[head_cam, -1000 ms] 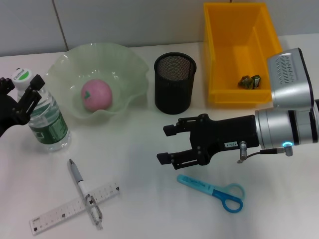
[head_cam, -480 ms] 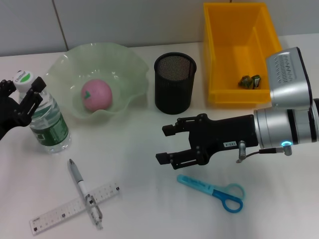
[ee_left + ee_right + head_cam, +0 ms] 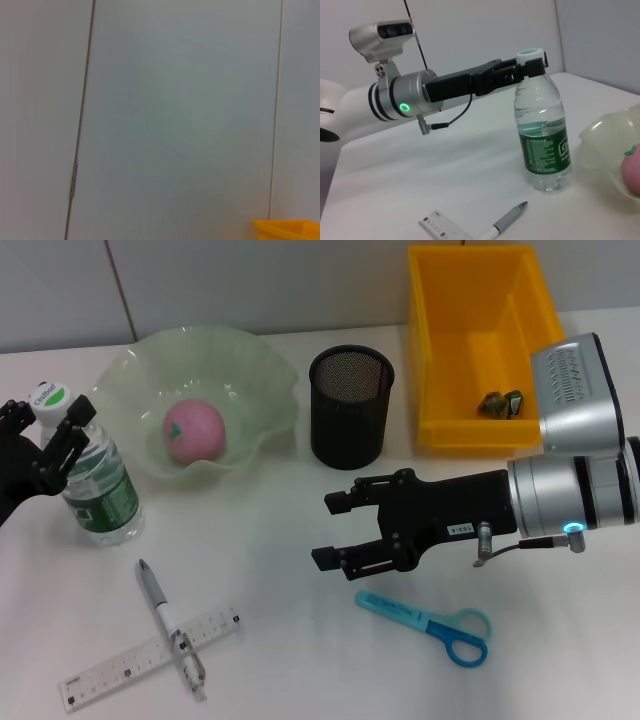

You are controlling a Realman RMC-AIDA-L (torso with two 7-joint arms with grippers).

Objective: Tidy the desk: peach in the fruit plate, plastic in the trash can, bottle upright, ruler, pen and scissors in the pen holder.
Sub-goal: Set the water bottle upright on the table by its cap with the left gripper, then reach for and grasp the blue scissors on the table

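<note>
Right end effector (image 3: 328, 530), open, frame centre. Scissors (image 3: 428, 621) just below it, long axis left-right. Left end effector (image 3: 45, 445) grips bottle (image 3: 95, 480) neck.

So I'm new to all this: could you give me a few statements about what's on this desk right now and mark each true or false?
1. The peach lies in the green fruit plate. True.
2. The bottle lies on its side. False: it stands upright, with the left gripper at its neck.
3. The scissors are in the pen holder. False: they lie on the desk, by the right gripper.
4. The pen lies across the ruler. True.
5. The yellow bin holds nothing. False: a crumpled wrapper lies inside.
</note>
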